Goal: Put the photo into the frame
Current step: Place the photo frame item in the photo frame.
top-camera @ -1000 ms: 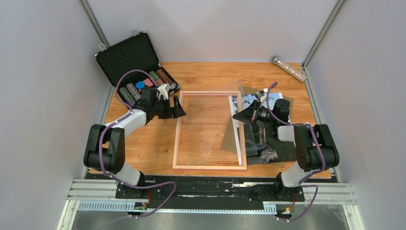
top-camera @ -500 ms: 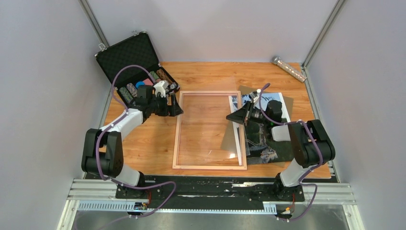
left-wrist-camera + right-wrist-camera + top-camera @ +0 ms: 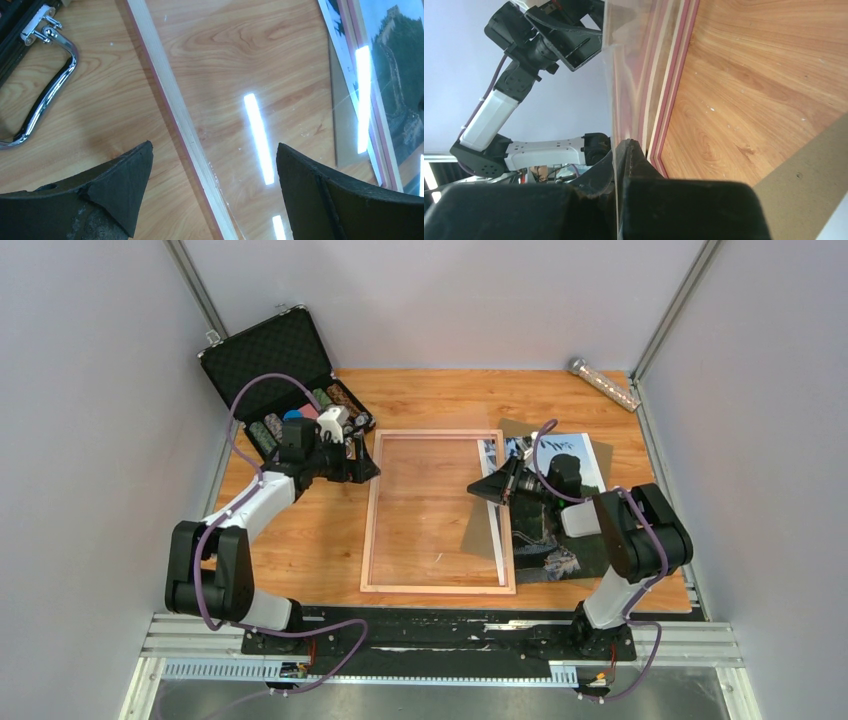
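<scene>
The frame [image 3: 370, 530] lies flat mid-table, light wood side up; its left rail [image 3: 170, 100] runs between my open left gripper's [image 3: 214, 146] fingers, which hover above it near the far left corner [image 3: 362, 468]. My right gripper [image 3: 492, 488] is shut on the right edge of a clear pane [image 3: 613, 100], which stands tilted over the frame's right rail [image 3: 664, 100]. The photo [image 3: 550, 550] lies to the right of the frame, partly under the right arm. In the left wrist view the photo [image 3: 395, 100] shows its wall and green hills.
An open black foam-lined case [image 3: 270, 355] with several small items stands at the back left, its chrome handle [image 3: 45, 100] close to my left gripper. A silver tube [image 3: 605, 385] lies at the back right. A brown board [image 3: 804, 190] lies under the photo.
My right gripper has shifted a little left with the clear pane in it. The left arm has stretched out, its open gripper moving slightly back and left along the frame's rail.
</scene>
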